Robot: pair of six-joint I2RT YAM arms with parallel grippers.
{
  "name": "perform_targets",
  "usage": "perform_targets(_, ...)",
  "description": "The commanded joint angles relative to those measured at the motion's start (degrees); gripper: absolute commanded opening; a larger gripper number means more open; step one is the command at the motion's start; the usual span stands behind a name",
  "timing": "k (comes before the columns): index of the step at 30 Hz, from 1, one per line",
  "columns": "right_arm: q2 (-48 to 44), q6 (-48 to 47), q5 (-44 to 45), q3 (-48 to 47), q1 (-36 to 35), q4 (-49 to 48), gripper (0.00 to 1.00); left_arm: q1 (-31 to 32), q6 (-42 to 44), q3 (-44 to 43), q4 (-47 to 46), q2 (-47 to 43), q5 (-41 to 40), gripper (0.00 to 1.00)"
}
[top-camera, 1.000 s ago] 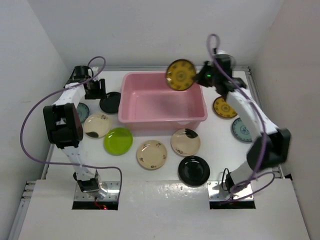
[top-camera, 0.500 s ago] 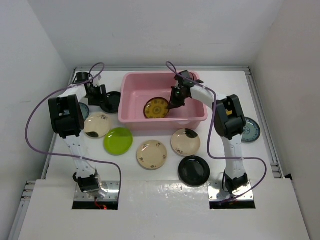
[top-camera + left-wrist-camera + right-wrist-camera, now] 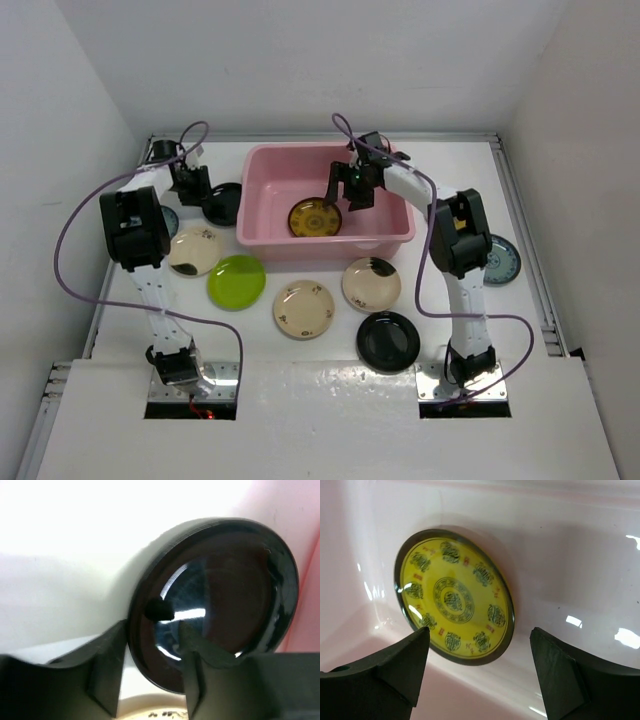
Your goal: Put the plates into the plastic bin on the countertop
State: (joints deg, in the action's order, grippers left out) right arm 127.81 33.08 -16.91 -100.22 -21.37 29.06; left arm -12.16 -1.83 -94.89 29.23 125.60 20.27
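Spreading across the top view, the white countertop [image 3: 470, 165] carries the pink plastic bin [image 3: 262, 190] toward its far side. The right gripper [image 3: 352, 188] hangs inside the bin. In its wrist view, the right gripper [image 3: 480, 635] has its fingers wide apart and holds nothing. The dark-yellow patterned plate [image 3: 454, 596] lies on the bin floor beneath them, against a wall and clear of both pads.

The left gripper [image 3: 195, 185] sits just left of the bin, over a glossy black plate [image 3: 222, 203]. Its wrist view shows the fingers [image 3: 107, 665] straddling the near rim of that black plate [image 3: 220, 595], one outside and one inside. Whether they are actually pinching it cannot be told.

The other plates lie flat on the countertop:
- Near the bin are a cream plate [image 3: 192, 250], a lime green plate [image 3: 237, 281], a patterned cream plate [image 3: 303, 308], a cream plate with a black patch [image 3: 371, 284] and a second black plate [image 3: 388, 340].
- A blue-green plate [image 3: 503, 258] lies to the right.
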Motion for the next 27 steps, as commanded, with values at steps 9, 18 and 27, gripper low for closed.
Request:
perform_targets(9, -16.69, 0.92, 1.00, -3.06, 8.25, 0.65, 0.83, -0.76, 1.21, -8.28, 4.43, 7.29, 3.37, 0.00)
perform_targets(18, -29.45, 9.44, 7.06, 14.43, 23.53, -6.64, 0.83, -0.76, 1.20, -26.03, 6.88, 0.18, -3.04, 0.00)
perform_targets(27, -26.48, 15.70, 15.93, 23.85, 37.26, -7.89, 0.79, 5.73, 4.19, -38.25, 11.19, -8.96, -4.47, 0.00)
